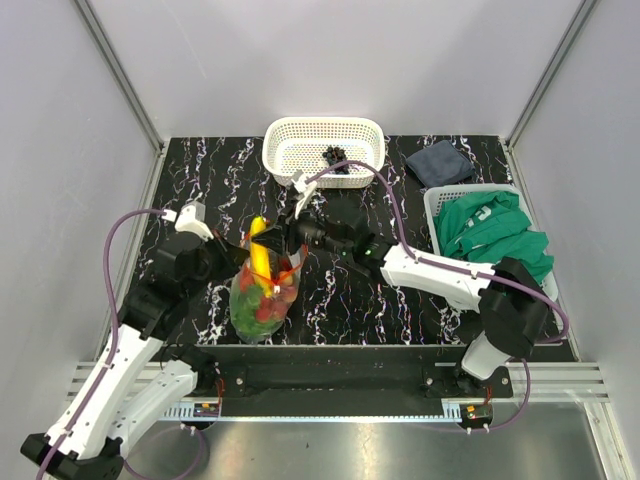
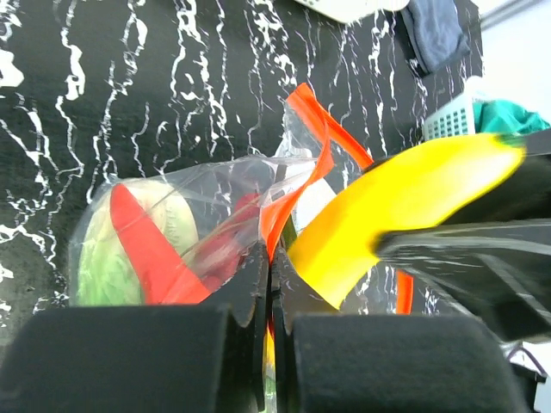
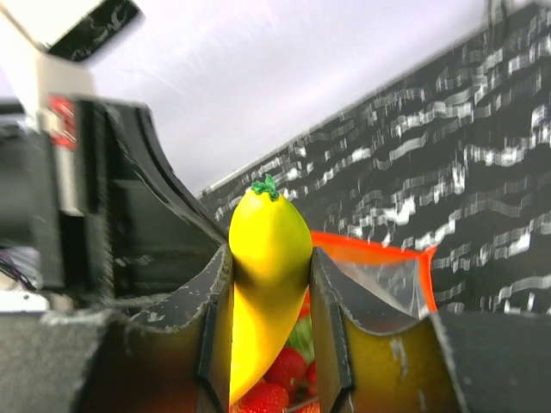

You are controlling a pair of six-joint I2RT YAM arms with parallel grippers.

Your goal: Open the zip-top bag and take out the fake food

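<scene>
Zip-top bag [image 1: 262,300]: mouth open, hanging above black marbled surface [image 1: 400,300], between both tools. Left tool [image 2: 269,288]: fully closed, pinching bag's plastic rim. Right tool [image 3: 269,258]: partly open, jaws clamped on both sides of banana [image 3: 265,232], directly above bag mouth. Banana: upright between jaws, green stem up, lower end at bag mouth. Lettuce [image 2: 103,258], red pepper [image 2: 142,245], strawberries [image 3: 277,379]: inside bag, below right tool, ahead of left tool.
</scene>
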